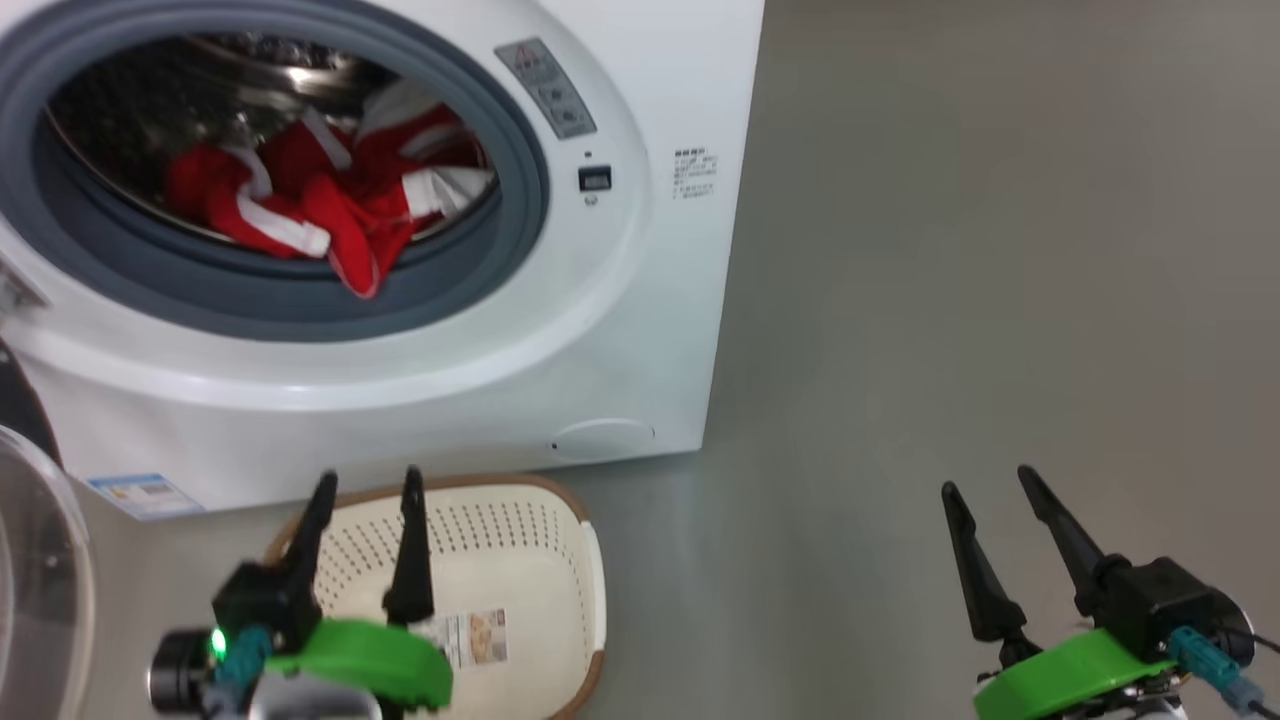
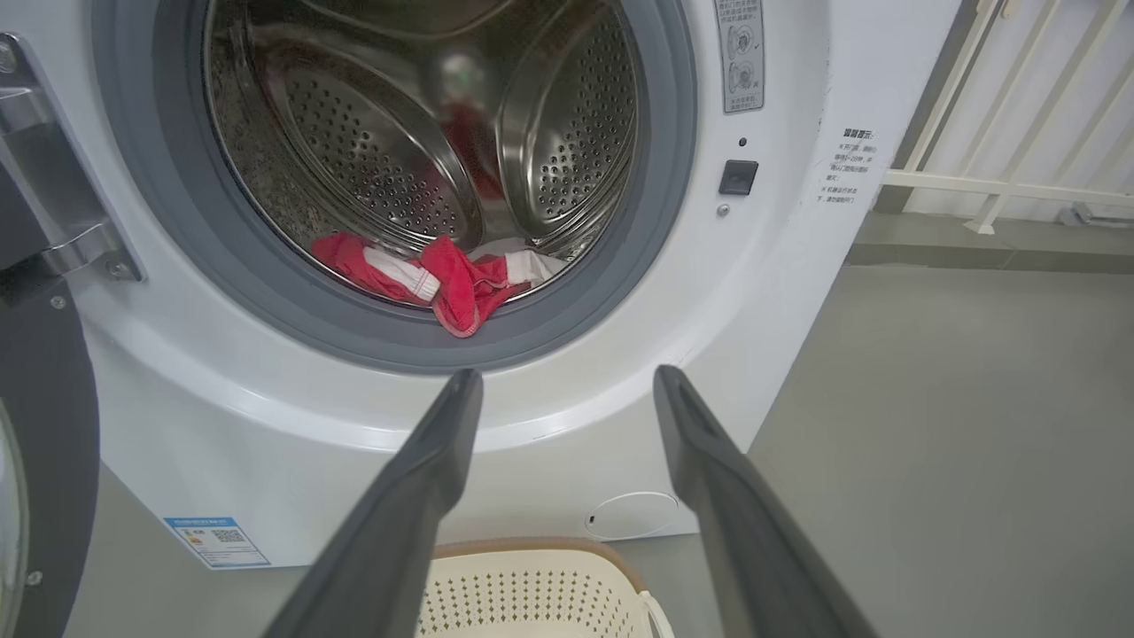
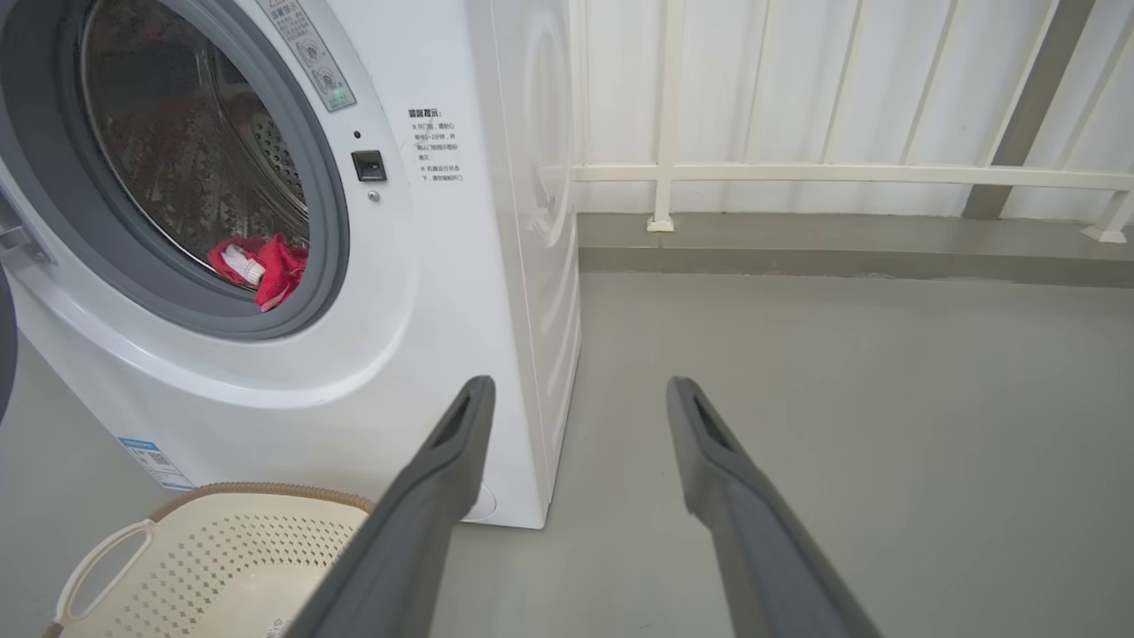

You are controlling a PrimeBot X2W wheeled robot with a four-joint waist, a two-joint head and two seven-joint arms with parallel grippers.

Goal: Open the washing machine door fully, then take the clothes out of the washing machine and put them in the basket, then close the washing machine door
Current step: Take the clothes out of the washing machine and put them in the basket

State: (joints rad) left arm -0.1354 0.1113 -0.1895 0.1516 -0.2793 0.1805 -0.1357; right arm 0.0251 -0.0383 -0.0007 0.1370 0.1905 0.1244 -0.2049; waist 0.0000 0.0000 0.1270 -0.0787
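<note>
label (image 1: 478,638) on basket (image 1: 525,545), head view; white railing (image 3: 842,173), right wrist view

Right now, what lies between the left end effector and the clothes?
The washing machine front and its grey rubber ring, in the left wrist view.

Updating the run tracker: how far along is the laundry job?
Done: washing machine door is swung open at the left. In hand: nothing; left gripper and right gripper are open and empty. Left: the red clothes lie in the washing machine, the basket shows none, and the door needs closing.
</note>
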